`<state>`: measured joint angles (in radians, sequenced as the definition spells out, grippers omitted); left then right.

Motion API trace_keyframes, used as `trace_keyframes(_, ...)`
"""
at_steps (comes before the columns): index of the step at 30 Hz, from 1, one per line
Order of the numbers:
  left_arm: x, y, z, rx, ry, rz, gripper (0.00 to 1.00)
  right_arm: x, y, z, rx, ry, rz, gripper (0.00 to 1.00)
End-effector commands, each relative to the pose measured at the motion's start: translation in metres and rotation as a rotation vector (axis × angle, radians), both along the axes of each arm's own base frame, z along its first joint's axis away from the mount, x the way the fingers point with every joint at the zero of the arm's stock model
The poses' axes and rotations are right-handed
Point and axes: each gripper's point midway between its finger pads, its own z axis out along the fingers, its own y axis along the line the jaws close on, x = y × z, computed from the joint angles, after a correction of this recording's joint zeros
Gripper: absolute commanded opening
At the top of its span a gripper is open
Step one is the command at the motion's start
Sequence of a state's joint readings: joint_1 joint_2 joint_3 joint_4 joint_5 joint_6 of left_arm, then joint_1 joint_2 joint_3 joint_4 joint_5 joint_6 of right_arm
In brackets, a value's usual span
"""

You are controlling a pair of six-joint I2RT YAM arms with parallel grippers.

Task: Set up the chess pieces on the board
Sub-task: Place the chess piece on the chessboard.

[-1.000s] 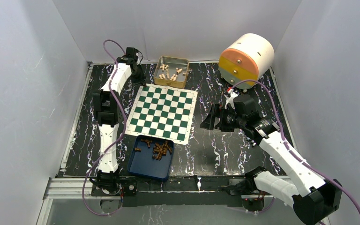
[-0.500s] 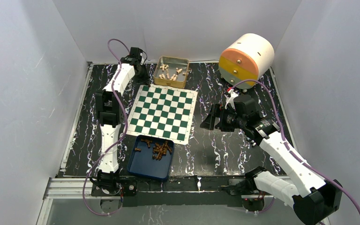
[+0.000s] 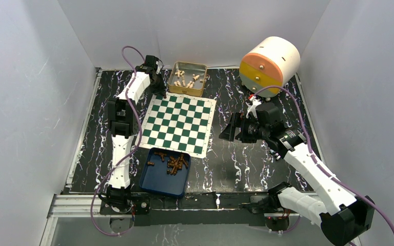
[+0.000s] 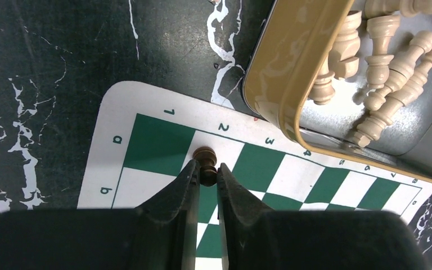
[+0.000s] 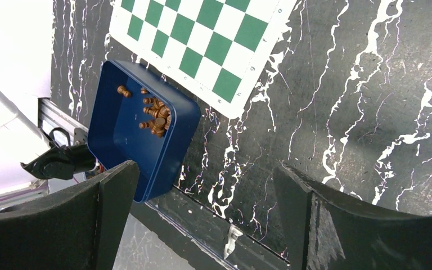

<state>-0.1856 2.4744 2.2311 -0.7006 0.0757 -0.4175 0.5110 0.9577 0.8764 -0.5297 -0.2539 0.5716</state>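
**Black marbled table (image 3: 210, 92): left gripper (image 4: 206, 167) pinches a dark-brown piece (image 4: 205, 154) at the board (image 4: 157, 143) corner**

White walls close in the black, white-veined surface on three sides. At the upper left of the overhead view, we see the left gripper's two fingers pressed against the single piece. Its rounded head shows just past the fingertips in the wrist view. The piece sits over the line between the corner green square and the white square beside it, in the row printed with numerals. We cannot tell whether its base touches the mat.

Just beyond that corner, at the upper right of the wrist view, a gold tin (image 4: 289, 84) overlaps the board's white border. The tin holds cream-white pieces (image 4: 382, 73) lying on their sides.

In the overhead view the green-and-white board lies flat at centre. Below it a blue tray (image 3: 156, 180) sits just beside the lower edge, with the remaining dark-brown pieces (image 3: 174, 163) heaped at its upper end.

At centre right, the right gripper (image 3: 227, 134) hangs above bare table well apart from the board. Its fingers are spread wide with nothing between them, and its own camera looks down past them at the tray and a corner of the mat.

A white drum (image 3: 269, 64) with an orange and yellow face lies on its side at the upper right.
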Motion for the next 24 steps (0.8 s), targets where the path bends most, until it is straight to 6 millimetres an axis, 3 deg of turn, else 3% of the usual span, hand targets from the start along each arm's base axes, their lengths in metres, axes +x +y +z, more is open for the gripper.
trace_keyframes(1, -0.006, -0.004, 0.000, 0.004, 0.016, -0.023, 0.14, 0.010, 0.002, 0.024, 0.015, -0.078, -0.005, 0.99)
trace_keyframes(15, -0.006, -0.009, 0.010, -0.024, 0.005, -0.043, 0.28, 0.008, 0.000, 0.023, 0.012, -0.084, -0.008, 0.99)
trace_keyframes(19, -0.004, -0.015, 0.026, -0.056, -0.019, -0.057, 0.35, 0.008, -0.001, 0.024, 0.011, -0.088, -0.012, 0.99)
trace_keyframes(24, -0.004, -0.016, 0.063, -0.074, -0.064, -0.053, 0.41, 0.006, -0.002, 0.027, 0.017, -0.095, -0.011, 0.99)
